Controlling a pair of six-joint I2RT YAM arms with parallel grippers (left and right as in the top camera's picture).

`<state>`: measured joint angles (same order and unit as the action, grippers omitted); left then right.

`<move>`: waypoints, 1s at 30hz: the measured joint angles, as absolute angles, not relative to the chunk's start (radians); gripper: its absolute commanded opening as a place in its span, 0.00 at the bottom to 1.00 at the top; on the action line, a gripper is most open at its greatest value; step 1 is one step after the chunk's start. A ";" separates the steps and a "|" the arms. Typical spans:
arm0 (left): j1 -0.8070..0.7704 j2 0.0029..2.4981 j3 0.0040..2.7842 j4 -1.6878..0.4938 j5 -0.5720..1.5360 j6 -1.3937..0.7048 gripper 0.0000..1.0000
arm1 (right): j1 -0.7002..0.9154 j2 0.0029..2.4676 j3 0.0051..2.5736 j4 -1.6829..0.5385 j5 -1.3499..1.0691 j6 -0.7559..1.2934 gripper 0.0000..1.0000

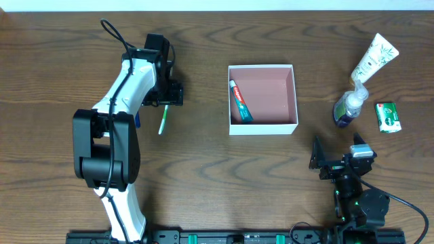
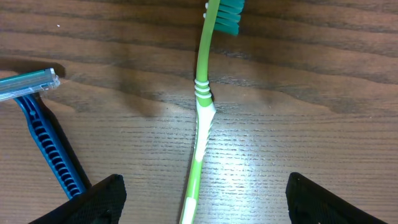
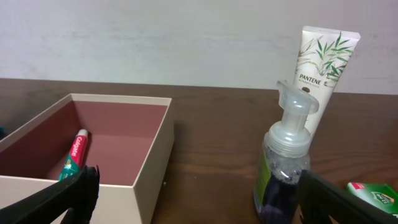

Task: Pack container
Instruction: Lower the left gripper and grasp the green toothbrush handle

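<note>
The container (image 1: 263,128), a square white-walled box with a pink-brown inside, sits mid-table and holds a toothpaste tube (image 1: 241,102). It also shows in the right wrist view (image 3: 152,162) with the toothpaste (image 3: 73,155) inside. My left gripper (image 1: 165,95) is open, low over a green toothbrush (image 1: 163,119) lying on the table. In the left wrist view the toothbrush (image 2: 203,106) lies between the open fingers (image 2: 202,199). My right gripper (image 1: 337,157) is open and empty at the front right (image 3: 199,193).
A blue razor (image 2: 50,143) lies just left of the toothbrush. At the right stand a dark pump bottle (image 1: 346,108) (image 3: 283,168), a white Pantene tube (image 1: 372,59) (image 3: 323,62) and a green soap box (image 1: 388,116) (image 3: 373,194).
</note>
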<state>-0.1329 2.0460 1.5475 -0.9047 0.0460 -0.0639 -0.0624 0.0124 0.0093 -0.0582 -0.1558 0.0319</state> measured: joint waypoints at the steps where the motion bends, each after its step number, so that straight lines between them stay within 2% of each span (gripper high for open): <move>1: -0.133 2.046 1.547 -0.905 0.046 -0.067 0.83 | -0.062 0.012 0.009 -0.058 -0.156 0.032 0.99; 30: -0.133 2.052 1.498 -0.852 0.046 -0.081 0.83 | -0.062 0.012 0.009 -0.058 -0.156 0.032 0.99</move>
